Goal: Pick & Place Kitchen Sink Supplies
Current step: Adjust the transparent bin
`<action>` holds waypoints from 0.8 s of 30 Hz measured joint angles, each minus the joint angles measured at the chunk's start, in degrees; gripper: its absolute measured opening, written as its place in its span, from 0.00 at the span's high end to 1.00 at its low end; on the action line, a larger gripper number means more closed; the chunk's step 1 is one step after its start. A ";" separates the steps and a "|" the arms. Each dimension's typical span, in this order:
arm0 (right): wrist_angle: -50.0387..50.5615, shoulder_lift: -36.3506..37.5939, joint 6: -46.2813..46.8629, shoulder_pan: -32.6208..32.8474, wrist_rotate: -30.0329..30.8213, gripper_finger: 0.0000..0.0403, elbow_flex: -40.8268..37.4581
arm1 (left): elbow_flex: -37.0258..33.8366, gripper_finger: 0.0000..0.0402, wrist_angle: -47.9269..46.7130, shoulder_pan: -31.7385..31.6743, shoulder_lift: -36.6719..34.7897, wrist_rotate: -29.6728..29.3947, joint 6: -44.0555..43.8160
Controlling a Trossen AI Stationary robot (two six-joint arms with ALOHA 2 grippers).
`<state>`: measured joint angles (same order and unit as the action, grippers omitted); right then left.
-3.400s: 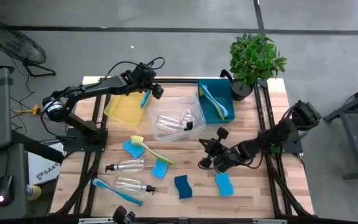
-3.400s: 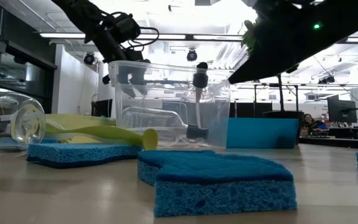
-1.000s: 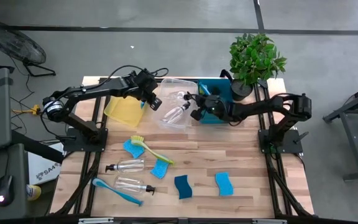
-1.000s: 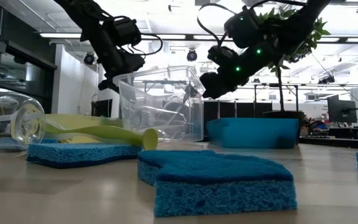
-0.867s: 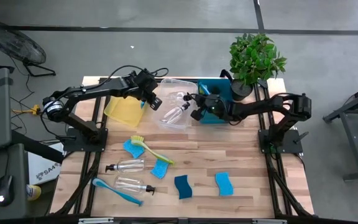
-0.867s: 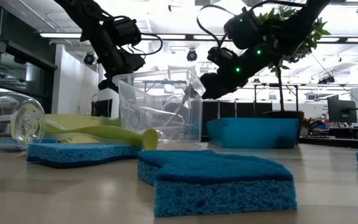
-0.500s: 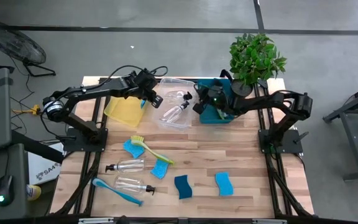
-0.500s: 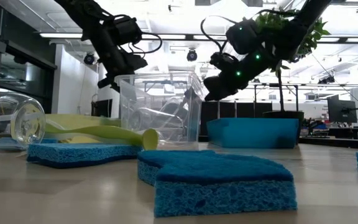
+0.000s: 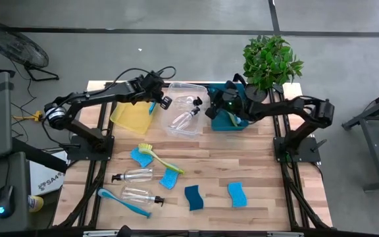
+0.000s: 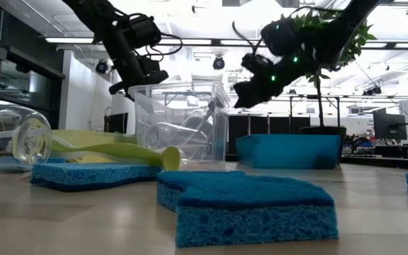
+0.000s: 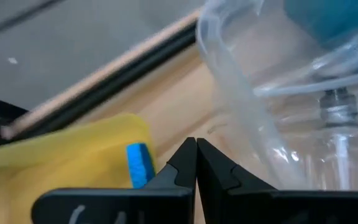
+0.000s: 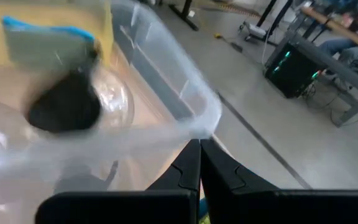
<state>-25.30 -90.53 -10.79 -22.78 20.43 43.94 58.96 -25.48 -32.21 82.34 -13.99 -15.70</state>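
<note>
We see the left gripper [image 9: 163,102] clenched, its fingers [image 11: 185,165] pressed together on nothing, raised beside the clear plastic bin [image 9: 199,125] on the side facing the yellow plastic bin [image 9: 131,118]. The right gripper [image 9: 210,112] is likewise clenched and empty, raised at the clear bin's opposite side, over the teal plastic bin [image 9: 232,123]. These three bins stand in a row along the worktop's far edge, with the potted green plant [image 9: 270,60] at the far right corner.

Inside the clear bin we make out clear plastic bottles with black tops [image 9: 188,117]; their number is hard to tell through the walls. A small blue item [image 11: 140,163] sits in the yellow bin; we cannot identify it.

Toward the worktop's near left corner lie two more clear bottles with black tops [image 9: 131,176] [image 9: 140,195], a blue long-handled brush [image 9: 120,202] and a yellow-green long-handled brush [image 9: 158,157] resting across a blue rectangular sponge [image 9: 140,158]. Two further blue sponges [image 9: 170,178] [image 9: 193,197] [image 9: 237,194] lie toward the near edge, and another lies farther back, by the yellow-green brush's head.

In the low view, the nearest sponge [image 10: 250,205] hides much of the worktop, and a bottle [image 10: 27,142] is cut off at the frame's edge.
</note>
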 joint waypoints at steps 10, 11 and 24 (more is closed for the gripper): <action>9.96 12.45 0.09 7.28 6.87 1.00 0.00 | 0.00 1.00 -0.62 0.00 -5.29 -4.30 0.87; 11.44 13.78 0.97 8.29 4.48 1.00 0.00 | 0.00 1.00 -0.92 0.02 -5.85 -4.22 0.95; 7.91 12.90 7.26 28.22 -3.77 1.00 -4.28 | 0.00 1.00 -0.87 8.07 -9.52 -6.10 3.45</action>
<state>-17.39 -77.63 -3.53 5.44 16.65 39.67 58.96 -26.35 -24.14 72.82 -20.09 -12.25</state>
